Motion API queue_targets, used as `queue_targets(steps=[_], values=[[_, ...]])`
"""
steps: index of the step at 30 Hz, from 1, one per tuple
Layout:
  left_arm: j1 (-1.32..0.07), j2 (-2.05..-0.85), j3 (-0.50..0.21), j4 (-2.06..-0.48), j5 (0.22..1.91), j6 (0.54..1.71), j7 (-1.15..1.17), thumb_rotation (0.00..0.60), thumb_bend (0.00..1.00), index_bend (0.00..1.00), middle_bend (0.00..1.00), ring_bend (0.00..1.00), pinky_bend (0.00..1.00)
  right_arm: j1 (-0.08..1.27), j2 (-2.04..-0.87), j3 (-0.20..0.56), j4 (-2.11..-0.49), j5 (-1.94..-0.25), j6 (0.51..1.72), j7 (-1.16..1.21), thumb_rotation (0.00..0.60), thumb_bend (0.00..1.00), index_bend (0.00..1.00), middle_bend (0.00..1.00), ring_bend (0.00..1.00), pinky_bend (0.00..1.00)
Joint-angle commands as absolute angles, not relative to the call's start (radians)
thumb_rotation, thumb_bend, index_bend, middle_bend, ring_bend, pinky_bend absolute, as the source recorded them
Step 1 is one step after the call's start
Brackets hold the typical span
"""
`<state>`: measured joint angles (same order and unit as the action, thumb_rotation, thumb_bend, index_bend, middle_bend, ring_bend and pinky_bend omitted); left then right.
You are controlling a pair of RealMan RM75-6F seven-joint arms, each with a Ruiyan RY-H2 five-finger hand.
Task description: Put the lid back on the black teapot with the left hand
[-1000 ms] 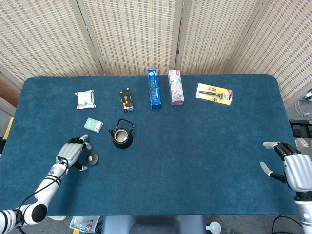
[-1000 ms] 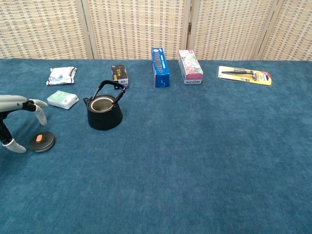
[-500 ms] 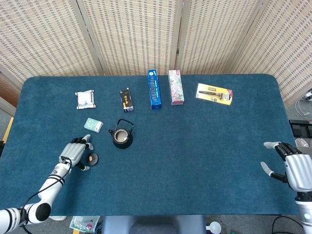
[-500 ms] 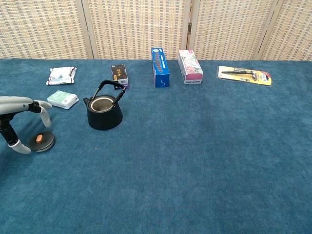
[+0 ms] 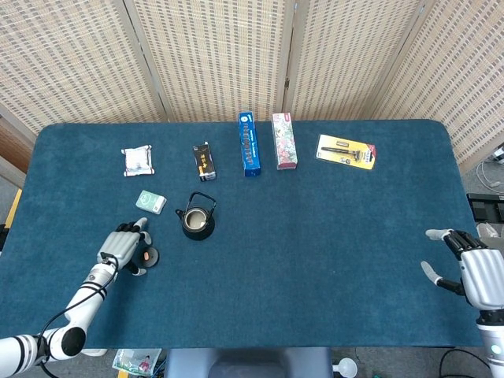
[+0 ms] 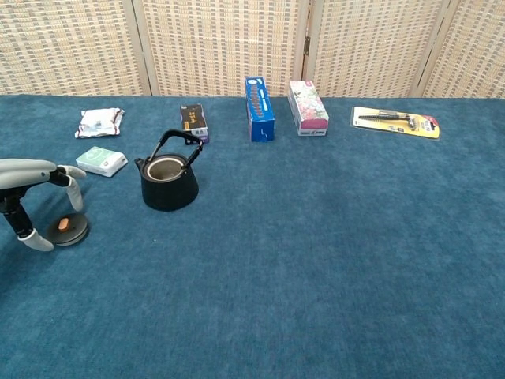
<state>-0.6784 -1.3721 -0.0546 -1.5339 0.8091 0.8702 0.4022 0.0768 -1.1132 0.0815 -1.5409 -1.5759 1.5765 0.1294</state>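
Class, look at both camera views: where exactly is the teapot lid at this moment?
The lid lies flat on the table's near-left side, left of and nearer than the black teapot. The left robot hand arches over it; in the head view it sits beside that hand.

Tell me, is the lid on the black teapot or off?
Off. The teapot stands upright with its mouth open, and the lid lies on the table beside it, under the left robot hand.

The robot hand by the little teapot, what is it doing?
The left hand is reaching over the teapot's lid, which lies flat on the blue table. Its fingers arch around the lid but have not lifted it. The black teapot stands open a little way off, waiting for its lid. The right hand hovers open above the table's right edge, holding nothing.
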Motion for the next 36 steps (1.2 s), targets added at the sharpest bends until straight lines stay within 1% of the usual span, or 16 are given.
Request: queue_targets(steps=[1, 10, 20, 31, 36], values=[[-0.681, -1.376, -0.054, -1.533, 0.807, 0.87, 0.405, 0.6, 0.07, 0.33, 0.0, 0.0, 0.03, 0.077, -1.113, 0.082, -1.541, -1.576, 1.577, 0.129, 0.6, 0.26, 0.32, 0.38, 0.33, 0.48], [-0.682, -1.398, -0.062, -1.518, 0.806, 0.888, 0.397, 0.6, 0.07, 0.34, 0.0, 0.0, 0.03, 0.077, -1.113, 0.081, -1.541, -1.576, 1.577, 0.131, 0.6, 0.26, 0.32, 0.38, 0.33, 0.48], [-0.684, -1.408, -0.055, -1.513, 0.792, 0.902, 0.425, 0.6, 0.07, 0.36, 0.0, 0.0, 0.03, 0.077, -1.112, 0.082, -1.541, -1.575, 1.576, 0.131, 0.6, 0.26, 0.32, 0.38, 0.33, 0.48], [-0.684, -1.42, -0.058, -1.502, 0.785, 0.905, 0.424, 0.6, 0.07, 0.4, 0.0, 0.0, 0.03, 0.077, -1.112, 0.082, -1.541, -1.574, 1.575, 0.132, 0.6, 0.26, 0.32, 0.38, 0.33, 0.48], [-0.68, -1.426, -0.06, -1.496, 0.784, 0.912, 0.423, 0.6, 0.07, 0.43, 0.0, 0.0, 0.03, 0.077, -1.112, 0.083, -1.541, -1.573, 1.575, 0.133, 0.6, 0.26, 0.32, 0.38, 0.33, 0.48]])
